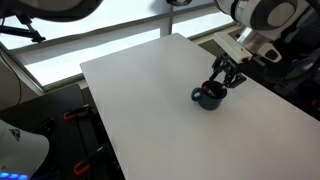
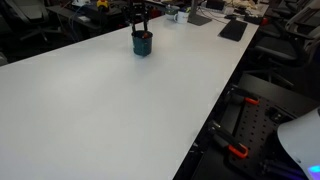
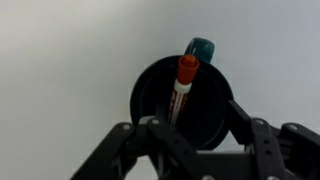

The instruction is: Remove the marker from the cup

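Note:
The dark navy cup [image 3: 148,98] stands on the white table, with its handle [image 3: 202,46] on the far side in the wrist view. The marker [image 3: 183,86] leans inside it, a white stick with a reddish-orange cap that pokes above the rim. My gripper [image 3: 192,115] is open directly above the cup. Its two black fingers reach down on either side of the marker without touching it. In both exterior views the gripper [image 1: 222,80] [image 2: 139,24] hangs just over the cup [image 1: 208,97] [image 2: 142,44]. The marker is small there, but its cap can be made out.
The white table [image 1: 160,110] is broad, with its edges well away from the cup. Dark items such as a keyboard [image 2: 233,30] and other clutter lie at the table's far end in an exterior view. Black frames and red clamps stand beside the table edge [image 2: 240,125].

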`<state>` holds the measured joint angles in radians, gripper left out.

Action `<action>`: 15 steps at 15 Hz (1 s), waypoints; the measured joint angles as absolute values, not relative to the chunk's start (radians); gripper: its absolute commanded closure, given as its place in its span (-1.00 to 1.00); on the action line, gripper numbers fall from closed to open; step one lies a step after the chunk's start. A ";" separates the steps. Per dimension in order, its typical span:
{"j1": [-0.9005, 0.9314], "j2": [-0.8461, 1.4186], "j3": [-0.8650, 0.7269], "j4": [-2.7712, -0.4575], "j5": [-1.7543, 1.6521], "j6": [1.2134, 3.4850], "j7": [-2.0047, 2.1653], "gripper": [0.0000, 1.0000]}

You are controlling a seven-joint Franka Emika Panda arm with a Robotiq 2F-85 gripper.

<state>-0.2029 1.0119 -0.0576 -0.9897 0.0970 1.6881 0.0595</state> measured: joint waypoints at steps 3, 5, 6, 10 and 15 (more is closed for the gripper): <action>-0.204 1.038 -0.047 -0.945 0.098 1.614 0.059 0.05; -0.205 1.051 -0.046 -0.918 0.098 1.574 0.059 0.03; -0.207 1.057 -0.046 -0.904 0.098 1.555 0.059 -0.01; -0.223 1.077 -0.046 -0.868 0.100 1.507 0.059 -0.05; -0.246 1.108 -0.045 -0.845 0.101 1.488 0.059 0.15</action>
<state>-0.2462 1.1083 -0.0449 -0.8453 0.1012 1.4876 0.0594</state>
